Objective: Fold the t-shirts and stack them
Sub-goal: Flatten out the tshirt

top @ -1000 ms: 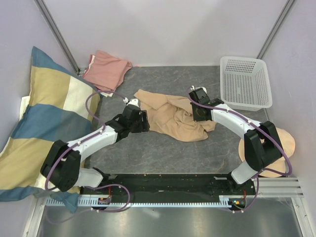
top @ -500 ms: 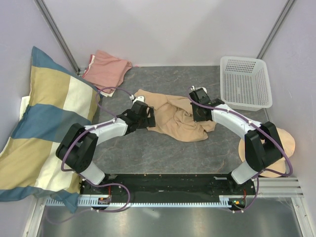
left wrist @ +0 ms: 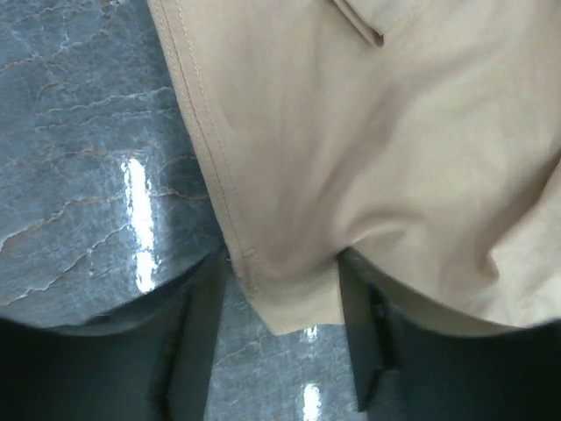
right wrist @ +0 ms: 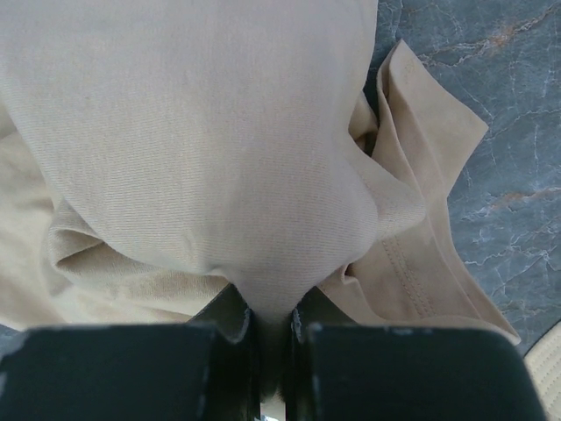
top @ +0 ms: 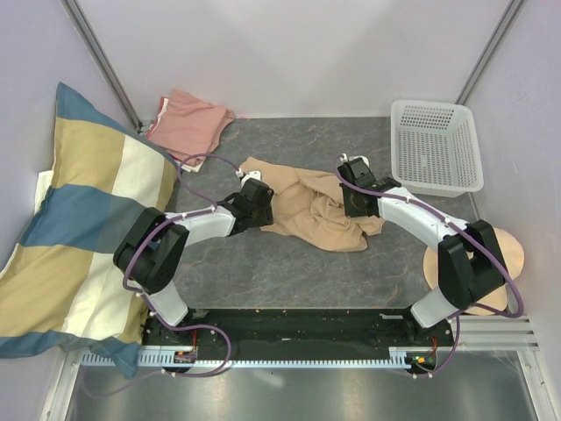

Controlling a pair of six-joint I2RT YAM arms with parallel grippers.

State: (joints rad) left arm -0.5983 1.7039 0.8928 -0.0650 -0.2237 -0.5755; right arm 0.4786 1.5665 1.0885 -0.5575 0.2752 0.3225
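The tan t-shirt [top: 311,210] lies crumpled in the middle of the grey table. The salmon-pink t-shirt [top: 188,121] lies folded in the back left corner. My left gripper [top: 259,200] is at the tan shirt's left edge. In the left wrist view its jaws [left wrist: 280,267] stand open, with a hemmed corner of the tan t-shirt [left wrist: 351,158] between the fingers. My right gripper [top: 355,195] is over the shirt's right part. In the right wrist view it [right wrist: 273,316] is shut on a pinched fold of the tan t-shirt [right wrist: 210,149].
A big blue, yellow and cream striped pillow [top: 79,219] fills the left side. A white mesh basket [top: 436,145] stands at the back right. A round beige hat-like thing [top: 504,254] lies at the right edge behind the right arm. Walls close in on three sides.
My left arm has swung right and forward, bringing its gripper onto the tan shirt's left hem. The right gripper has stayed put, still holding the cloth.
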